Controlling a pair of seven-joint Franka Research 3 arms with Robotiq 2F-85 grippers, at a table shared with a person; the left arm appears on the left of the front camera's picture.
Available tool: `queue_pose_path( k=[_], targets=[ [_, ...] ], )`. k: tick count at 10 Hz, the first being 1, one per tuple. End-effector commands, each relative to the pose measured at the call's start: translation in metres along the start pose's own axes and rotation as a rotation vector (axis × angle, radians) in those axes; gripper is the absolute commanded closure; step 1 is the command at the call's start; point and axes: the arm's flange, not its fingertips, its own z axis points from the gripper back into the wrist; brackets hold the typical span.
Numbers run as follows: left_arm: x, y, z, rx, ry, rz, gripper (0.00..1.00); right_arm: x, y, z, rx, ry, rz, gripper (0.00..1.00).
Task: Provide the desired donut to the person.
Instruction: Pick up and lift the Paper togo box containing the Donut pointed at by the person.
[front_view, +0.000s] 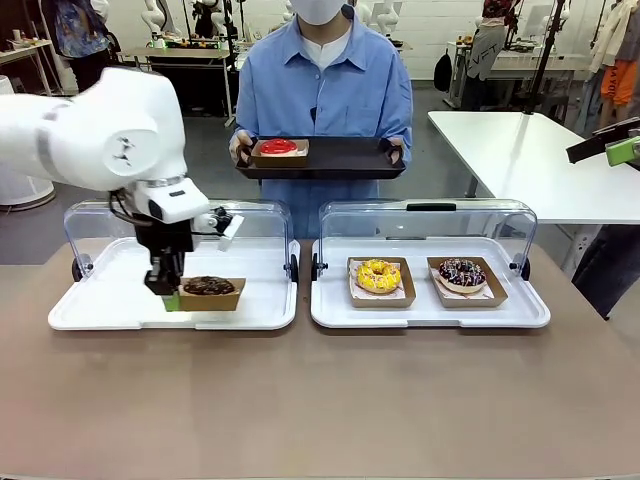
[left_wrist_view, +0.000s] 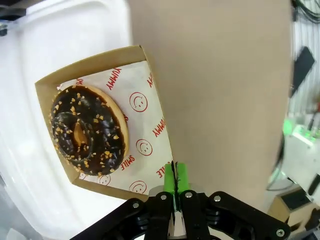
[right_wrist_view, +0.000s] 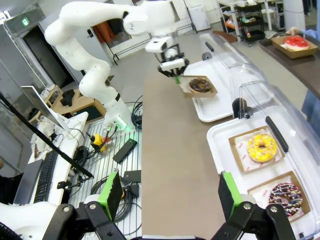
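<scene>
Pinching one rim of the brown paper box (front_view: 225, 298) that carries the chocolate donut (front_view: 208, 286), the left tool (front_view: 172, 298) stands over the left white tray (front_view: 100, 312) with its green pads pressed together on the cardboard wall. The box has left the tray floor. The grasp looks made, and by my reckoning the rest of the lift, the carry across the desk (front_view: 320, 400) and the release are left. Beyond the middle of the desk the person (front_view: 325, 90) holds a black serving tray (front_view: 345, 160) in both hands; a red donut (front_view: 278, 147) in its own box sits at one end of it, with bare room beside it. On the right white tray (front_view: 430, 318) a yellow donut (front_view: 378, 275) and a dark sprinkled donut (front_view: 461, 272) lie untouched under a raised clear lid (front_view: 430, 215). The right tool (right_wrist_view: 170, 187) hangs above the robot's side of the desk, fingers spread wide with nothing between them. The left wrist view makes plain what the front view leaves hard to read: the pads meeting on the box's edge, the printed paper liner (left_wrist_view: 145, 125) and the nut crumbs on the glaze. The front view gives the person's tray squarely, and the right wrist view shows the whole left arm from the side, reaching down to the box.
</scene>
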Motion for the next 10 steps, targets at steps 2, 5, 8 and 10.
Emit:
queue_pose_path(
  k=[2, 5, 8, 10],
  targets=[
    [-0.013, -0.062, 0.048, 0.079, 0.0, -0.031, 1.0, 0.001, 0.001, 0.0, 0.008, -0.01, 0.01, 0.0],
    [-0.009, -0.087, 0.101, 0.155, -0.029, -0.019, 1.0, 0.001, 0.001, 0.0, 0.008, -0.01, 0.01, 0.0],
    [-0.001, -0.08, 0.149, 0.205, -0.084, 0.013, 1.0, 0.001, 0.001, 0.0, 0.008, -0.01, 0.01, 0.0],
    [0.002, -0.066, 0.165, 0.198, -0.104, 0.021, 1.0, 0.001, 0.001, 0.0, 0.008, -0.01, 0.01, 0.0]
  ],
)
